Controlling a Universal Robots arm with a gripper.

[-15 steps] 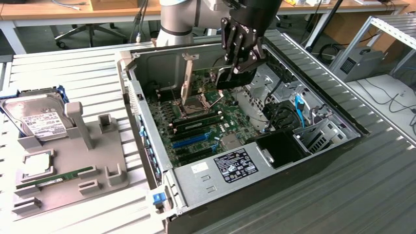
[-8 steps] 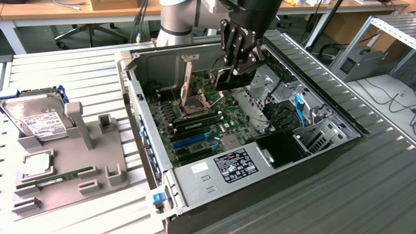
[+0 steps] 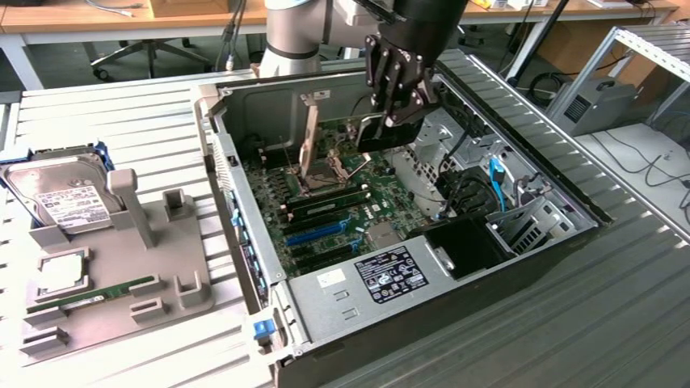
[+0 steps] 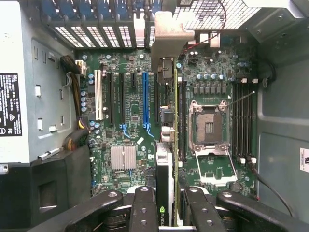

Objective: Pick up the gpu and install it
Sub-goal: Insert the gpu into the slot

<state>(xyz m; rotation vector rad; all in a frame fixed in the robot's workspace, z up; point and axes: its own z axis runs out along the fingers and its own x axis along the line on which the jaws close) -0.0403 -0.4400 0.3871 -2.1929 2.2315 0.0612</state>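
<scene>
The gpu (image 4: 164, 164) is pinched edge-on in the gripper (image 4: 170, 208), hanging above the motherboard (image 4: 130, 121) inside the open computer case (image 3: 242, 202) and not seated yet. In the exterior view the gripper (image 3: 401, 113) is partly closed on the card's upper edge and the dark card (image 3: 383, 136) hangs below it, clear of the board. The card's pale metal bracket (image 4: 169, 36) points toward the rear slot covers (image 4: 96, 29). The card's edge runs parallel to the expansion slots, lying between the blue slot (image 4: 145, 96) and the CPU socket (image 4: 210, 126); which slot it sits over cannot be told. Judgement: the step in hand is aligning before insertion. To do it well, the card should stay upright and square to the slot, with its bracket lined up on an open rear cover gap, and it should come down straight with even pressure so the connector edge does not catch. The risks are cables (image 4: 75, 96) beside the slots, the socket lever, and a tilted entry. Out on the worktop (image 3: 561, 323), the fixture tray (image 3: 140, 267) holds the hard drive (image 3: 65, 198) and the RAM stick (image 3: 92, 295), well apart from the case.
</scene>
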